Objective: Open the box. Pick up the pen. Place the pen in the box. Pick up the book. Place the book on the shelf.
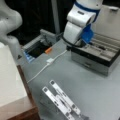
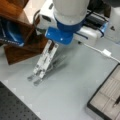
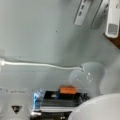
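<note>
The gripper (image 1: 86, 40), at the end of the white arm with its blue wrist fitting, hung over the rear left corner of the box (image 1: 97, 61) in a front view; its fingers were hidden behind the arm's body, so how wide they stood could not be told, and nothing could be seen in its hold; in a front view the same blue fitting (image 2: 60, 35) stood above the grey table (image 2: 75, 82).

The box sat open at a front view's right, its lid raised behind it; the pen (image 1: 101, 47) lay in one of the long compartments, and showed again as a dark sliver (image 2: 117, 101) in the box's pale interior (image 2: 106, 96); the book (image 1: 10, 75) lay flat on the shelf (image 1: 27, 105) at a front view's left.

A folding metal stand (image 1: 61, 101) stood on the table between shelf and box; a white cable (image 1: 47, 63) ran across the table towards a dark recess with an orange piece (image 1: 48, 50).

In the wrist view the gripper did not show; the cable (image 3: 37, 64) crossed the table; a white label with a dark triangle mark (image 3: 16, 108) carried no legible words; in a front view a blue object (image 2: 11, 33) under the shelf's top bore a pale line of lettering too blurred to read.
</note>
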Tool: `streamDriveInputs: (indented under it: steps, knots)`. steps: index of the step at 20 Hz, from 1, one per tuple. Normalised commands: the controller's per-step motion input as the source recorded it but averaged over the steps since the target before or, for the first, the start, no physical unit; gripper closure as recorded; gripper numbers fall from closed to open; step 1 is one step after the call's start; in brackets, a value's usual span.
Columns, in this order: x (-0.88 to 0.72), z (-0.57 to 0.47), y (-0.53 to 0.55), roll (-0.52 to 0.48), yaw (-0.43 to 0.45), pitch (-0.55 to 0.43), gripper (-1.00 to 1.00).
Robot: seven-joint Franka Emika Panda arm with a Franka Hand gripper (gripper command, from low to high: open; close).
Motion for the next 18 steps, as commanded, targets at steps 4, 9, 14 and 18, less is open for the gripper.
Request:
streamDriveInputs:
  steps: [4, 9, 14, 18]
  knots:
    - [-0.32, -0.16, -0.07, 0.271, -0.076, -0.285, -1.0]
    - [-0.36, -0.17, -0.03, 0.228, -0.049, -0.301, -1.0]
    - [-0.41, -0.16, 0.03, 0.195, -0.093, -0.319, -1.0]
    - [-0.4, -0.2, 0.0, 0.117, -0.073, -0.348, -1.0]
